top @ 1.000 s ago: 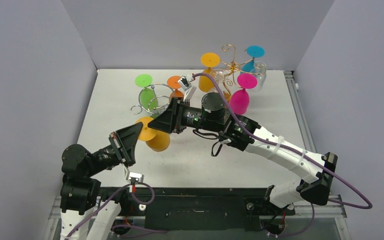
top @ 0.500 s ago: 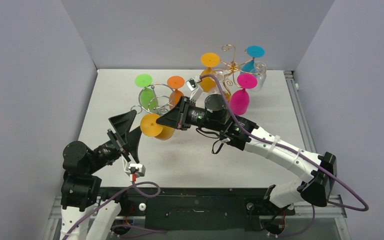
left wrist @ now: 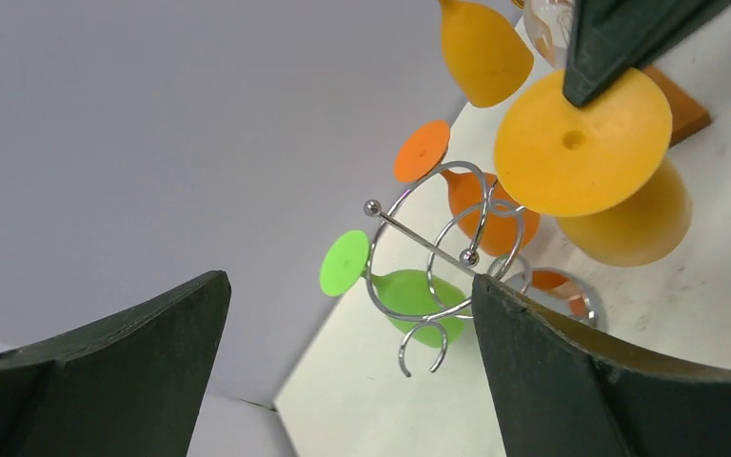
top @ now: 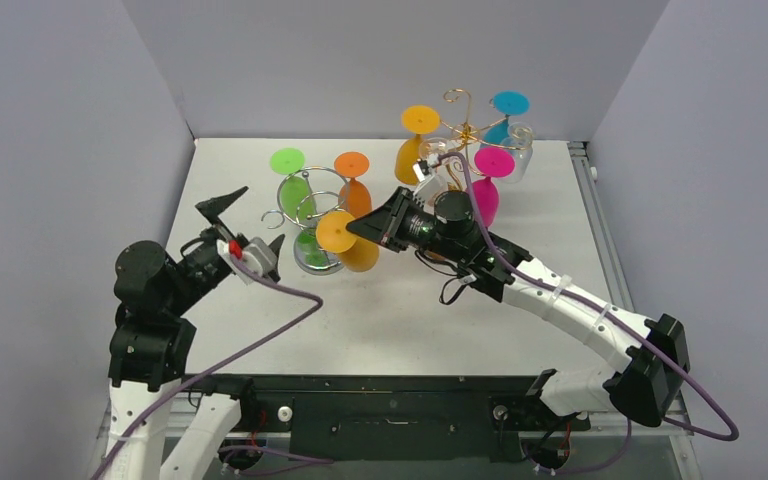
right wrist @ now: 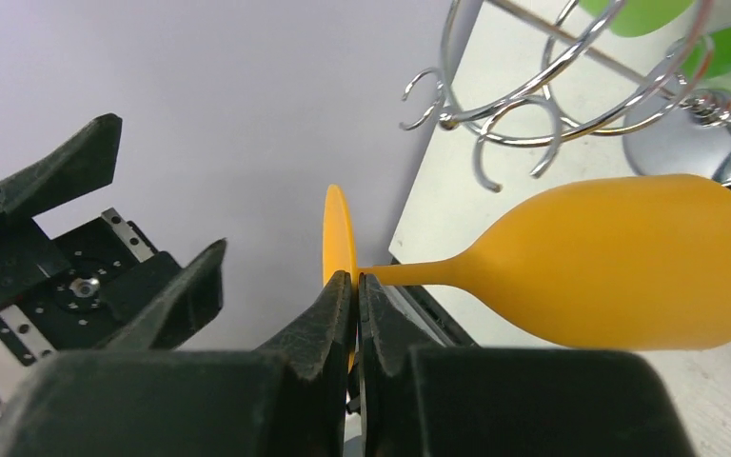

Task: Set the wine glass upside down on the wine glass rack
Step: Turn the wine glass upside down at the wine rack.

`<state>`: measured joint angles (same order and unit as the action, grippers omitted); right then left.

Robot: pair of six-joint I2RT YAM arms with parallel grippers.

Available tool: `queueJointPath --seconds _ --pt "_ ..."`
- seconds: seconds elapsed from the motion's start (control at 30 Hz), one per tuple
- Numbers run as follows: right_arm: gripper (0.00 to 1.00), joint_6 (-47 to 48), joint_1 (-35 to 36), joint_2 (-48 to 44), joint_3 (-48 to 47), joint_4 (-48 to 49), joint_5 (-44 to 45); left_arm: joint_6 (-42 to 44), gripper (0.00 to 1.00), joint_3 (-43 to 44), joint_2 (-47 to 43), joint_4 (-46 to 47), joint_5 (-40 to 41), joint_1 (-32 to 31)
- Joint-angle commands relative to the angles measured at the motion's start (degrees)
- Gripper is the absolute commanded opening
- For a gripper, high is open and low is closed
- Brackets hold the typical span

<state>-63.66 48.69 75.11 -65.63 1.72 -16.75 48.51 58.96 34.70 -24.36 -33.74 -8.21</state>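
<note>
An orange-yellow wine glass [top: 345,242] is held tilted, by the edge of its foot, in the right gripper [top: 362,228], just beside a silver wire rack [top: 316,262]. A green glass [top: 287,160] and an orange glass [top: 351,165] are hung on that rack. The left gripper [top: 258,218] is seen spread wide to the rack's left. A gold rack [top: 465,128] is set near the back of the table [top: 380,320].

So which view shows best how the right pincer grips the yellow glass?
Right wrist: the right pincer is shut on the yellow glass at the edge of its foot. Top external hides the stem behind the foot; left wrist shows only foot, bowl and one finger.
</note>
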Motion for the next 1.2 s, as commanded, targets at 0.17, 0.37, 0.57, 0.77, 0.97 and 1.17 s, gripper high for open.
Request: queueJointPath --seconds 0.17,0.37,0.57,0.77,0.97,1.17 --pt "0.0 -3.46 -4.04 -1.13 3.54 9.17 2.27 -33.83 0.96 8.77 8.52 -0.39 9.51 0.42" --pt "0.0 -5.69 -4.48 1.29 3.06 12.35 2.09 -35.45 0.96 9.38 9.61 -0.51 11.03 0.47" --pt "0.0 -7.94 -4.48 3.67 2.79 14.79 1.44 -35.77 0.96 9.23 9.16 -0.36 11.97 0.48" --pt "0.0 -8.49 -4.48 4.19 3.0 14.81 1.46 -35.87 0.96 9.04 8.9 0.27 12.86 0.47" --pt "0.0 -8.42 -4.45 5.48 2.37 14.72 2.02 -36.07 0.96 8.8 8.48 0.17 12.82 0.5" --pt "0.0 -8.76 -4.41 7.46 1.11 15.06 2.83 -37.65 0.96 9.56 8.9 -0.84 12.8 0.47"
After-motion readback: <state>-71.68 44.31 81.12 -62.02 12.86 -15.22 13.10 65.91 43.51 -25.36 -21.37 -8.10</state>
